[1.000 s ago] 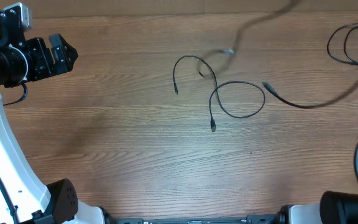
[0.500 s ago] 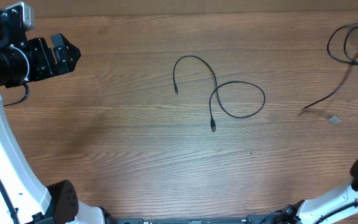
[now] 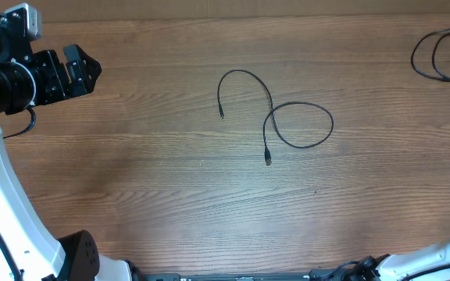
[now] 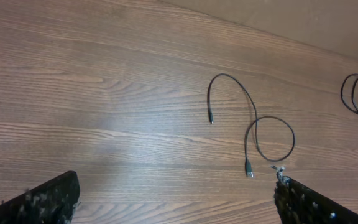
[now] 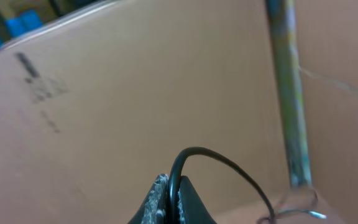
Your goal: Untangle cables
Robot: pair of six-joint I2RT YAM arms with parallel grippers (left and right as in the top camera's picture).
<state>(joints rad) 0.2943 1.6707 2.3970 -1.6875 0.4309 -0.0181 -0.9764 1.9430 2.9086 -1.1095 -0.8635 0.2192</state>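
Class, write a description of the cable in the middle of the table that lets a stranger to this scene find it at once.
Start with the wooden table and go to its centre. A thin black cable lies there alone, both plug ends free, arching then curling into one loop; the other cable is bunched at the far right corner.

A looped cable [image 3: 273, 111] lies on the table [image 3: 155, 179] about midway across, well apart from a second cable [image 3: 414, 61] at the far right corner — the left gripper [image 3: 89, 69] hangs over the far left edge. In the right wrist view a strand [image 5: 194, 149] rises from between the right gripper [image 5: 169, 198]'s fingers, with a pole [image 5: 286, 93] to its right and a wall [image 5: 135, 93] behind.
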